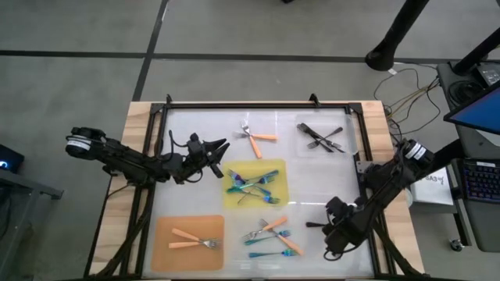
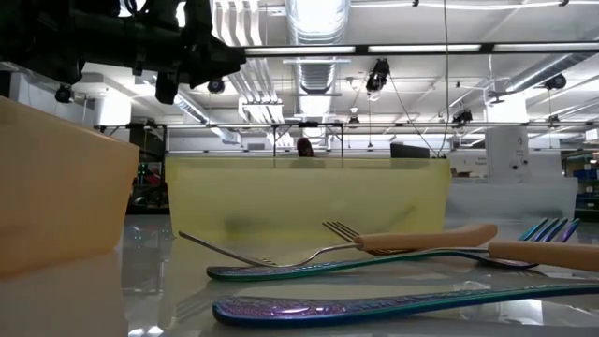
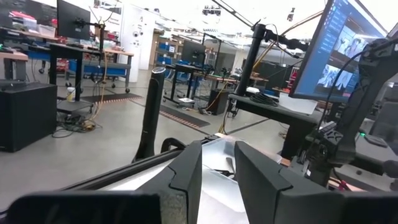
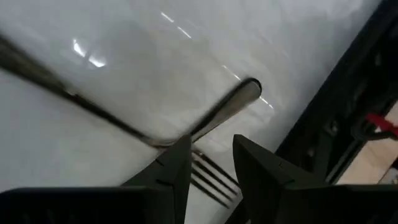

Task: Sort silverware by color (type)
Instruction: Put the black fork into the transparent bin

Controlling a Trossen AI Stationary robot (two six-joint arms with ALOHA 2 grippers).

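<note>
A dark fork lies between the fingers of my right gripper over the table's near right part. My left gripper hovers nearly closed and holding nothing, beside the yellow bin's far left corner. Blue-teal forks lie in that bin. Two orange-handled forks rest in the orange bin, two more on the table's far part. Dark forks lie far right. A mixed pile of blue-teal and orange-handled forks sits near the front; in the low view it is. My right gripper has the dark fork at its head end, between the two fingers, which come at it from above. The handle sticks out beyond the fingertips. Whether the fork is lifted clear of the table I cannot tell.
A black frame edges the white table top. The right arm reaches in from the right edge, the left arm from the left. Bare table lies between the orange bin and the mixed pile.
</note>
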